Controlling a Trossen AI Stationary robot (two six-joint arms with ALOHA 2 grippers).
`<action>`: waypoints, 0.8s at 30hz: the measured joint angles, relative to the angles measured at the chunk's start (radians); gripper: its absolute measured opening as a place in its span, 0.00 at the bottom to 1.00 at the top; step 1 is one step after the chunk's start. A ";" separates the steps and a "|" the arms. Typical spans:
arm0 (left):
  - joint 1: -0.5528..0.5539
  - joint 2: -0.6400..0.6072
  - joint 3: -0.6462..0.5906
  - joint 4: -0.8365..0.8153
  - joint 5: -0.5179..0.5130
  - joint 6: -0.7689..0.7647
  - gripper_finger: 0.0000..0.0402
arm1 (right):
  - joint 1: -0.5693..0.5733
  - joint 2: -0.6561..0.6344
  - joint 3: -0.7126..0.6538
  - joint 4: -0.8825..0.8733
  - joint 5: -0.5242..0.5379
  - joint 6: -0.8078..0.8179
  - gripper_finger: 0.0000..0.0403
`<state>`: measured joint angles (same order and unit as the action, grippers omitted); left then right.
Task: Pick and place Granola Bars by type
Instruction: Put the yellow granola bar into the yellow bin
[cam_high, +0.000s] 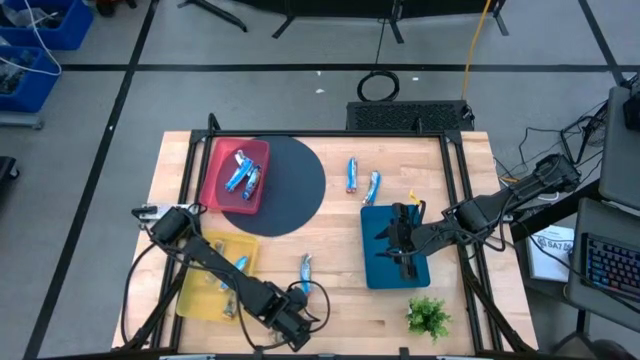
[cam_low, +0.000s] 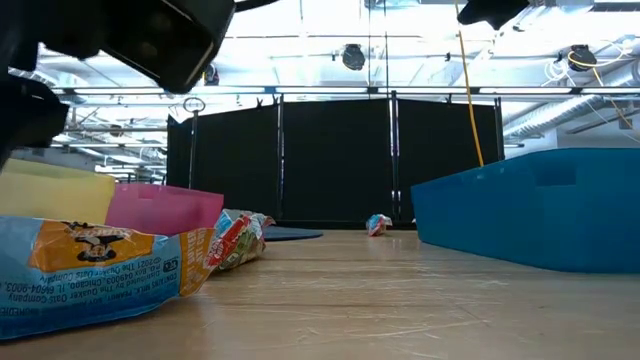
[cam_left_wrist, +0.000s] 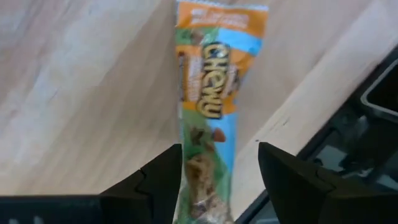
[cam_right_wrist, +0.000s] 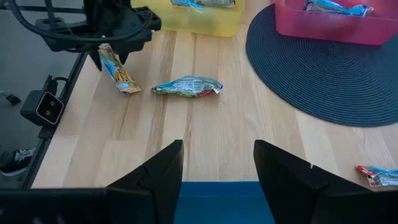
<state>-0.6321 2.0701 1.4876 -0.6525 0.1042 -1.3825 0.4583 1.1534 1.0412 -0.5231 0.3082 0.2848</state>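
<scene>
The left gripper (cam_left_wrist: 217, 180) holds its open jaws over a granola bar (cam_left_wrist: 211, 112) near the wooden surface's (cam_high: 340, 300) front edge. The right gripper (cam_right_wrist: 217, 165) hovers over the blue bin (cam_high: 385, 270), jaws part open.

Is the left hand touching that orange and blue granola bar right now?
Not touching yet. The right wrist view shows the left hand open over one end of the granola bar, the bar resting on the table.

left hand (cam_left_wrist: 217, 180) | bar (cam_left_wrist: 211, 112) lower end hidden | wrapper top cropped
</scene>
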 joint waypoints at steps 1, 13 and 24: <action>0.003 0.002 0.000 -0.006 0.001 0.000 0.53 | 0.000 0.000 0.000 -0.001 0.000 -0.001 0.46; 0.004 0.014 0.000 0.014 0.011 0.078 0.33 | 0.000 0.000 0.000 0.004 0.000 -0.012 0.46; 0.012 0.014 0.000 0.018 -0.017 0.093 0.14 | 0.000 0.000 0.000 0.004 0.002 -0.016 0.46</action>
<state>-0.6200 2.0842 1.4879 -0.6343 0.0872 -1.2897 0.4583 1.1534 1.0412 -0.5190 0.3099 0.2683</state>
